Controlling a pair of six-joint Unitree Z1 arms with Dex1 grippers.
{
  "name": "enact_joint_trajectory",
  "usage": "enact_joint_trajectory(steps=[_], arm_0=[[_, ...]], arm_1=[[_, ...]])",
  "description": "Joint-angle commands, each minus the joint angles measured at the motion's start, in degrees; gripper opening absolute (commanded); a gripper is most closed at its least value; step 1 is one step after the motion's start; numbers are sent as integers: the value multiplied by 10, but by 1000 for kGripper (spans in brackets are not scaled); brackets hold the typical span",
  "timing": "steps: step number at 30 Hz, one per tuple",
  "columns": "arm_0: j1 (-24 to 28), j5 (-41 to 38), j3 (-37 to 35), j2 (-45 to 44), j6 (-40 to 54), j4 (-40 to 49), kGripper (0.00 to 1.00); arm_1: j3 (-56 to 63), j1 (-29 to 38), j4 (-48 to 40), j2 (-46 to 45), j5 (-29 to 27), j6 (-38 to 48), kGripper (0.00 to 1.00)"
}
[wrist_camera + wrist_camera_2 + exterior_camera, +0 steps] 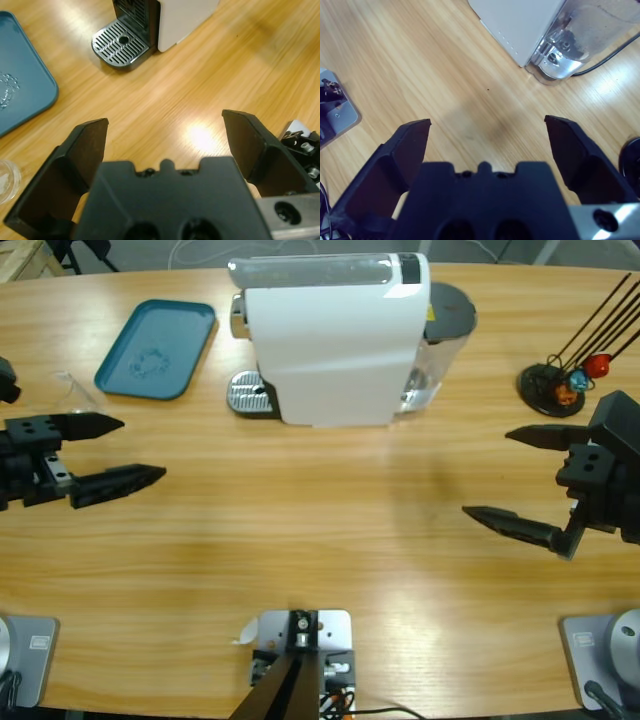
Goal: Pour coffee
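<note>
- Black jaws of the left pincer (140,450) stand wide apart at the left edge of the high view, holding nothing, above bare wood.
- Black jaws of the right pincer (485,475) are likewise spread wide and empty at the right edge, pointing toward the middle.
- Just beside the left pincer, toward the far side, a small clear glass (78,390) sits on the wooden counter (320,540); whether it holds any coffee cannot be told.
- Beyond the glass lies a teal tray (157,348).
- At the far middle stands a white boxy coffee machine (335,335), its slotted metal drip grate (120,44) facing the left arm.
- Near the right pincer, a black round stand (552,388) holds thin dark rods and small red and orange pieces.
</note>
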Motion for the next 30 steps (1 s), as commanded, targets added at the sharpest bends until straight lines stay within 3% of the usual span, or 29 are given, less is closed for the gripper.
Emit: enact_joint_trajectory(steps=[1, 4, 8, 13, 18, 27, 30], arm_0=[[19, -27, -59, -56, -91, 86, 993], [44, -122, -107, -42, -127, 89, 996], [94, -151, -142, -13, -212, 79, 988], [186, -248, -148, 81, -339, -46, 977], [193, -264, -154, 164, -449, -153, 977], [193, -309, -185, 283, -510, -270, 973], [191, -320, -199, 311, -511, -283, 862]], arm_1=[[3, 5, 12, 4, -3, 5, 1000], [2, 5, 12, 11, -9, 5, 1000], [1, 5, 14, 14, -10, 4, 1000], [0, 5, 15, 12, -15, 3, 1000], [0, 5, 16, 10, -20, 2, 996], [0, 5, 16, 10, -23, 1, 993], [0, 5, 16, 10, -23, 1, 991]])
